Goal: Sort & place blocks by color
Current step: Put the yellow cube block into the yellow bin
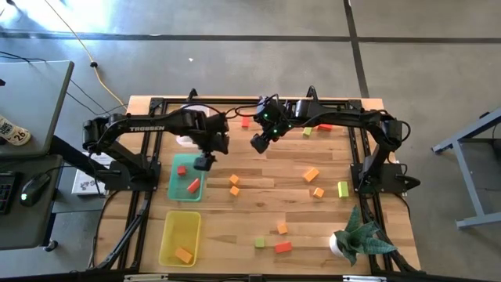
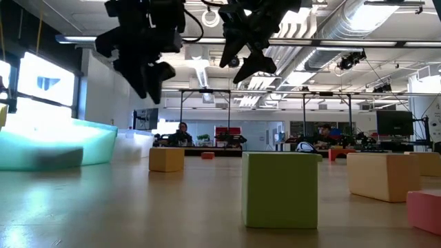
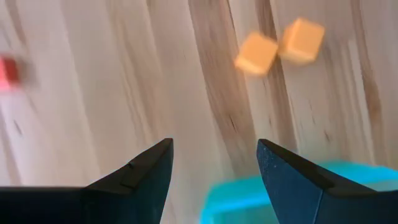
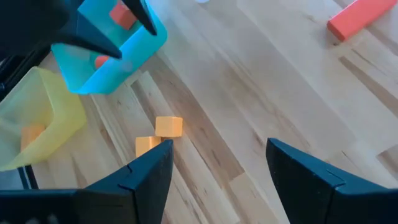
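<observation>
With the left gripper (image 1: 205, 163) partly open and empty over the green tray (image 1: 175, 189), next approach the two orange cubes (image 1: 234, 185) beside the tray squarely.

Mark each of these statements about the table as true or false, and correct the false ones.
1. The green tray holds two red blocks. True.
2. The yellow tray holds a green block. False: it holds one orange block.
3. The left gripper is open and holds nothing. True.
4. The right gripper is shut on a block. False: it is open and empty, above bare wood.
5. Two orange blocks lie close together right of the green tray. True.
</observation>
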`<action>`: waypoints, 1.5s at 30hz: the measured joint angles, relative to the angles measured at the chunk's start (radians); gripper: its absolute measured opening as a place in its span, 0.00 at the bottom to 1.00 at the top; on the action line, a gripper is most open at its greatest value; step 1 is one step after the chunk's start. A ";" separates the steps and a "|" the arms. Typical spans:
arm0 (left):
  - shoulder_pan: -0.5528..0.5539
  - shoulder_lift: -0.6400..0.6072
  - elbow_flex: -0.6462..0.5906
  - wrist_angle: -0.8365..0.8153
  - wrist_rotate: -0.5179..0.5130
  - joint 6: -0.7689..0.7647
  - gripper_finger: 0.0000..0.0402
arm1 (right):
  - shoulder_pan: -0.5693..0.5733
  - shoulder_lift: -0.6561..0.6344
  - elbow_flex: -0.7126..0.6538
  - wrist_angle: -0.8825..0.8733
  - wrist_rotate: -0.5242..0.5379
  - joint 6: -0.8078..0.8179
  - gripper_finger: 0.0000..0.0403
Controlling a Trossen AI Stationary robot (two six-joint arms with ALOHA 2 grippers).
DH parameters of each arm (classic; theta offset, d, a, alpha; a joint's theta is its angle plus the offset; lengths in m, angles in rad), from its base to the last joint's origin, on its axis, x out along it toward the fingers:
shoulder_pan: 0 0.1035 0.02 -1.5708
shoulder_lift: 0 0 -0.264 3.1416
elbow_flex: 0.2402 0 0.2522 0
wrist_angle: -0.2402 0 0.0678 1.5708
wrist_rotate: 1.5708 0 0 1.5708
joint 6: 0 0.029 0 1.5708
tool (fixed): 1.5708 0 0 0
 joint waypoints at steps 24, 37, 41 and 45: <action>-0.076 0.146 0.000 0.243 0.110 0.115 0.54 | -0.024 0.000 0.000 -0.041 0.345 0.240 0.60; -0.138 0.286 0.000 0.268 0.108 0.159 0.52 | -0.029 0.000 0.000 -0.103 0.417 0.313 0.60; -0.171 0.326 0.000 0.269 0.108 0.159 0.52 | -0.029 0.000 0.000 -0.102 0.417 0.313 0.60; -0.198 0.356 0.000 0.283 0.090 0.158 0.52 | -0.029 0.000 0.000 -0.102 0.417 0.313 0.60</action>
